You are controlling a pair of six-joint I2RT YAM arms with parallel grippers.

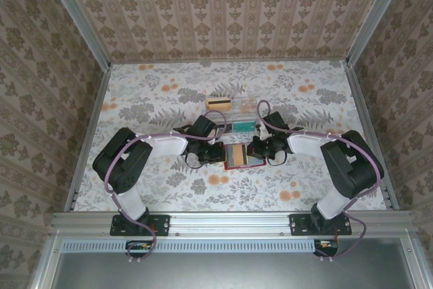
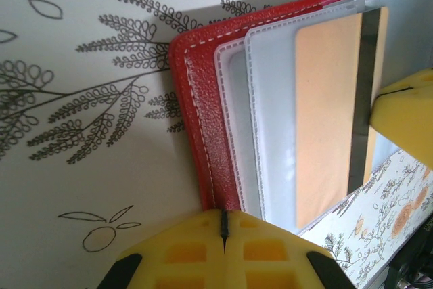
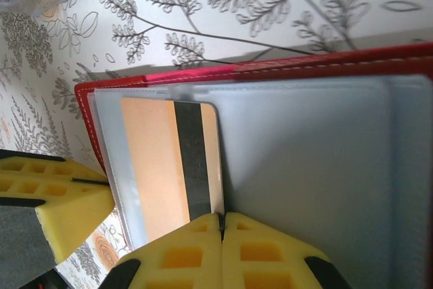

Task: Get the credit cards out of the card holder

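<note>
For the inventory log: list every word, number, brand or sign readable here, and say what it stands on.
No text can be read anywhere.
The card in the holder: plain tan face, dark stripe, no print showing.
The second card at the tray: too small to tell.
The holder itself: no label or brand showing.
</note>
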